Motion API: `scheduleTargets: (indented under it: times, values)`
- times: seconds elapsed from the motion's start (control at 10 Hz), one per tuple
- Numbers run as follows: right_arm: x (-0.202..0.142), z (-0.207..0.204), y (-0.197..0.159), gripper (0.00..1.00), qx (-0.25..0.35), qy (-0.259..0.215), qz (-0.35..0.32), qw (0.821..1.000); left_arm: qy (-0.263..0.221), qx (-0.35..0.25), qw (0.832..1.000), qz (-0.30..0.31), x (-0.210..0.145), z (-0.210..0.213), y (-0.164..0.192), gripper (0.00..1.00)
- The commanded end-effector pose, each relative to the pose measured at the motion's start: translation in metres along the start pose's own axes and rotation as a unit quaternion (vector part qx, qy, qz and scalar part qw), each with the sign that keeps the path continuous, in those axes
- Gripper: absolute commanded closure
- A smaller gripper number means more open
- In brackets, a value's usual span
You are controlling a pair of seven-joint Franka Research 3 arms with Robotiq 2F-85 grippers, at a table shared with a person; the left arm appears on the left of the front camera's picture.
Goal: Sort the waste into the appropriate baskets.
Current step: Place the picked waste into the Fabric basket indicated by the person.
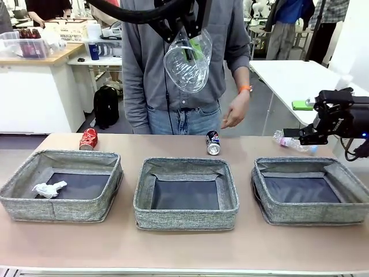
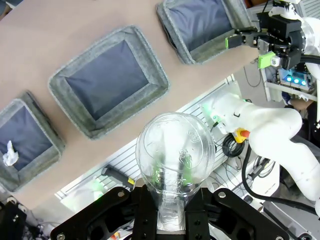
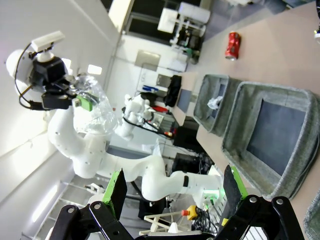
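Observation:
High above the middle basket (image 1: 184, 216), my left gripper (image 1: 187, 43) is shut on a clear plastic cup (image 1: 187, 60); the left wrist view looks past the cup (image 2: 175, 150) down at the table. A crumpled paper wad (image 1: 49, 188) lies in the left basket (image 1: 57, 209). The red can (image 1: 88, 139) lies behind that basket. A dark blue can (image 1: 213, 142) lies behind the middle one. The clear bottle (image 1: 291, 141) lies behind the right basket (image 1: 314, 214). My right gripper (image 1: 294, 134) hovers open well above the table, its fingers (image 3: 117, 192) wide apart.
A person stands at the far side of the table, one hand (image 1: 233, 115) hanging above the blue can. White tables and shelves stand behind. The front strip of table before the baskets is bare.

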State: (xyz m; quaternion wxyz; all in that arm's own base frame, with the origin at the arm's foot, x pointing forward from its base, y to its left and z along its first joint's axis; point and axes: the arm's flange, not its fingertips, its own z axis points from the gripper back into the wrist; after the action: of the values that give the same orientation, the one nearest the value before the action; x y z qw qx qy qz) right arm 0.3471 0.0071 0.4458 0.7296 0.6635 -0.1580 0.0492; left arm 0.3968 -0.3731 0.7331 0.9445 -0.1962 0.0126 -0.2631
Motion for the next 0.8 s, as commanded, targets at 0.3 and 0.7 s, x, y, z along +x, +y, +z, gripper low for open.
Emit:
scheduleTargets:
  times: [0.3,0.7]
  values:
    - [0.0012,-0.0015,0.002,0.0,0.008,-0.002,-0.002,1.0,-0.003,0.001,1.0,-0.005,-0.0029,0.0019,0.0008,0.87]
    - [0.0012,-0.0015,0.002,0.0,0.008,-0.002,-0.002,1.0,-0.003,0.001,1.0,-0.005,-0.0029,0.0019,0.0008,0.87]
